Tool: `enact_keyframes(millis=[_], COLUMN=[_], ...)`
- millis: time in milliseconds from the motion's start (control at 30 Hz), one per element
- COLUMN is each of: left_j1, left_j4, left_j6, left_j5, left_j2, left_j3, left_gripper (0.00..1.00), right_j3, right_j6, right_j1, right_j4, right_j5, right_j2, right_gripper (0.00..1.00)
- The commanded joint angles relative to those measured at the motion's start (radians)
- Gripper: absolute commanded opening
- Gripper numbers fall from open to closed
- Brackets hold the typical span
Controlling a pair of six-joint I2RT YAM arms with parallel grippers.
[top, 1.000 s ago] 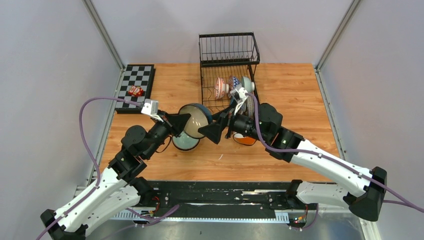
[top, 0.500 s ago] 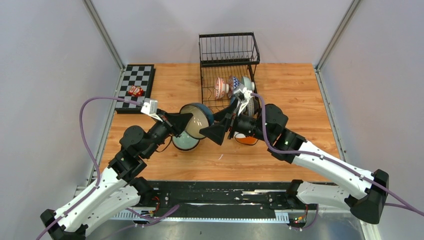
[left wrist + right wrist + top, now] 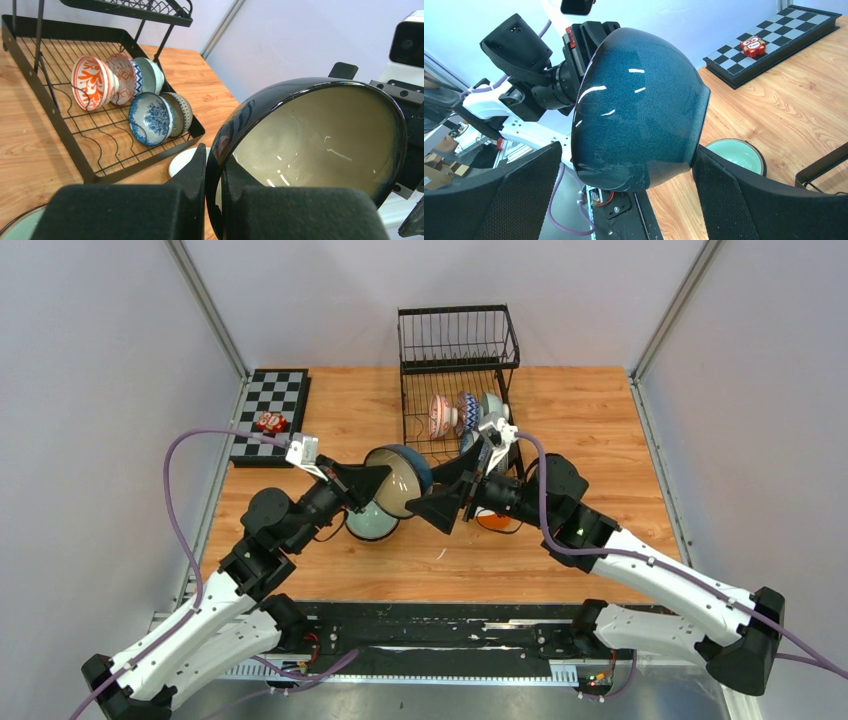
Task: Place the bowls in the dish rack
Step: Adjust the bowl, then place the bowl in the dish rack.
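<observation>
As you look down, left tool: clamped on dark bowl's rim, bowl tilted in the air.
Right tool: jaws wide apart, flanking that bowl.
Rack: far on counter, small bowls inside.
Green bowl: on counter below.

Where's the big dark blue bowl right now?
The dark blue bowl hangs mid-table in the top view, rim pinched by the left tool, between the right tool's open fingers, above the pale green bowl.
</observation>
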Motion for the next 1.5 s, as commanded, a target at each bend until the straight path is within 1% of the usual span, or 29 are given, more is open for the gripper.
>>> enact_keyframes(millis=[0,400,1467], left_j1=[0.006,0.006,0.006], left_j4=[0.12,0.162,0.2], left_j6=[-0.04,-0.091,-0.089], left_j5=[0.014,0.037,0.04], left_j2=[0.003,0.01,0.028], left_j3=[0.052,0.042,0.028], left_gripper=[0.0,0.0,0.0], right_j3=[-0.013,-0.02,-0.013], right_j6=[0.008,0.01,0.008], right_j1=[-0.009,-0.009,-0.009], right_j4=[0.086,0.095,0.113], right_j5=[-0.049,-0.019,0.003], right_j2=[-0.037,-0.044,-0.011], right_gripper=[1.0,1.0,1.0])
